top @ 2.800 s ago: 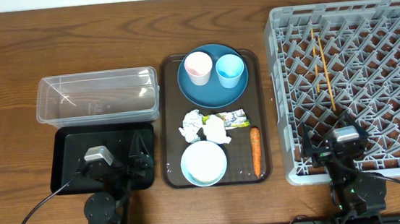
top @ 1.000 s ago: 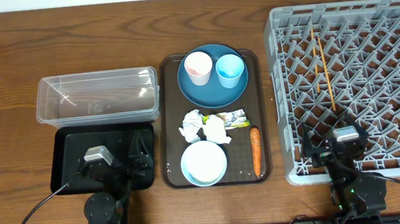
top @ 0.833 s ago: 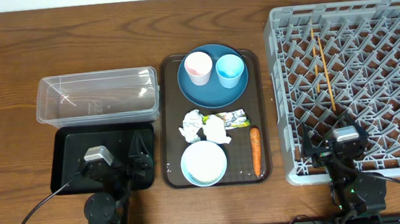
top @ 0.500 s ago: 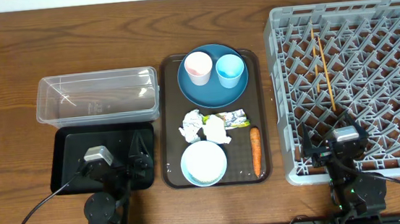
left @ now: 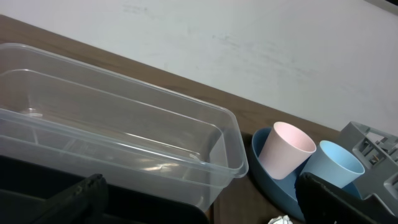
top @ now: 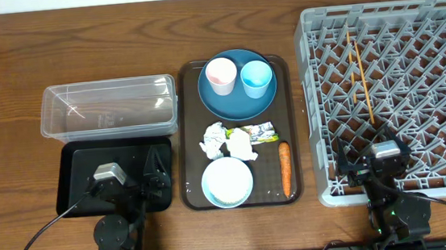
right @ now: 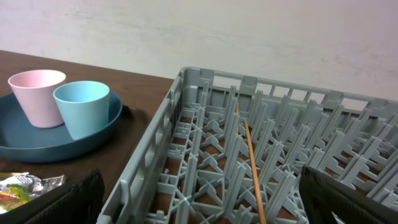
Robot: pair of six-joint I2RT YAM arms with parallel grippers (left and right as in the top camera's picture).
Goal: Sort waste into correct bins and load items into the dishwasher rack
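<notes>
Both pincers are spread wide with nothing between the fingers: left gripper point(left: 200, 204) parked over the shallow matte black tray point(top: 77, 164), right gripper point(right: 202, 200) at the 6 o'clock edge of the grey plastic dishwasher rack point(top: 414, 92).

Everything to sort sits on the dark brown serving tray point(top: 187, 144) mid-table. At its 12 o'clock is the round glossy blue plate point(top: 235, 101), with a light pink cup point(top: 221, 75) and a light blue cup point(top: 256, 77) standing upright on it, side by side. In the middle are two crumpled white paper wads point(top: 214, 139), touching, and a crinkly green-yellow wrapper point(top: 261, 130) just at their 3 o'clock. The white bowl point(top: 227, 181) is at 6 o'clock, and the little orange carrot point(top: 285, 168) lies lengthwise at 5 o'clock.

The clear plastic tub point(top: 106, 87), rectangular with rounded corners, sits at 9 o'clock of the serving tray, the black tray just at its 6 o'clock. The rack, all lattice pegs, is at 3 o'clock, with thin wooden chopsticks point(top: 360, 76) lying in it.
</notes>
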